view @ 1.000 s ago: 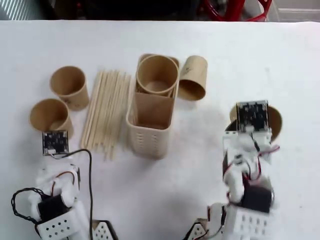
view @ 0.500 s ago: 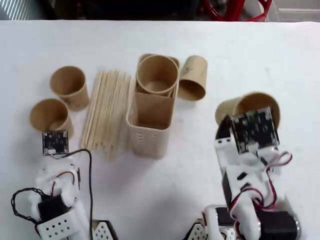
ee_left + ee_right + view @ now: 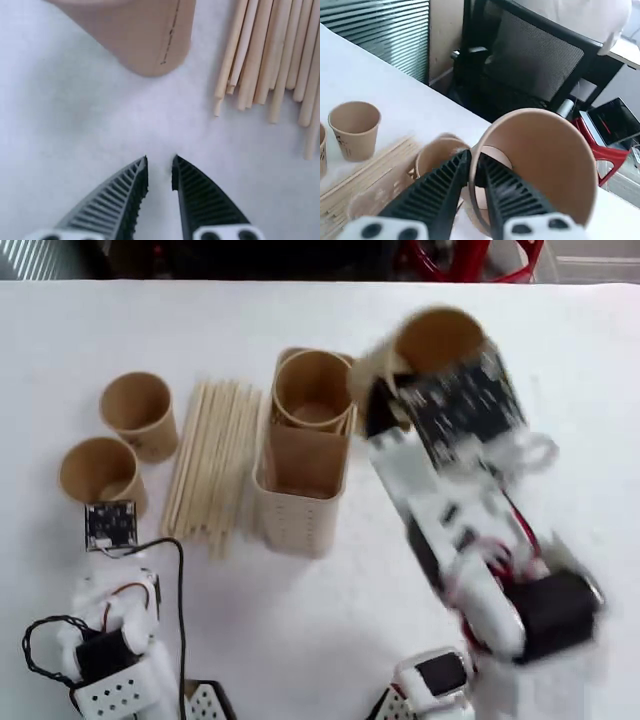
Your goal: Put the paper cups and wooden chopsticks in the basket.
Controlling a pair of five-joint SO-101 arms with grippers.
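Observation:
My right gripper is shut on the rim of a paper cup, held in the air just right of the basket; the wrist view has the fingers pinching the cup's wall. The tall beige basket holds one cup. Another cup lies right of it, partly hidden by the arm. Two more cups stand at the left beside the pile of wooden chopsticks. My left gripper is slightly open and empty, low over the table near a cup and the chopstick ends.
The white table has free room at the right and along the front middle. A black office chair stands beyond the far edge. The left arm's cable loops over the front left.
The right arm lifted the cup from the table at the right and swung it up and left toward the basket. The left arm stayed still.

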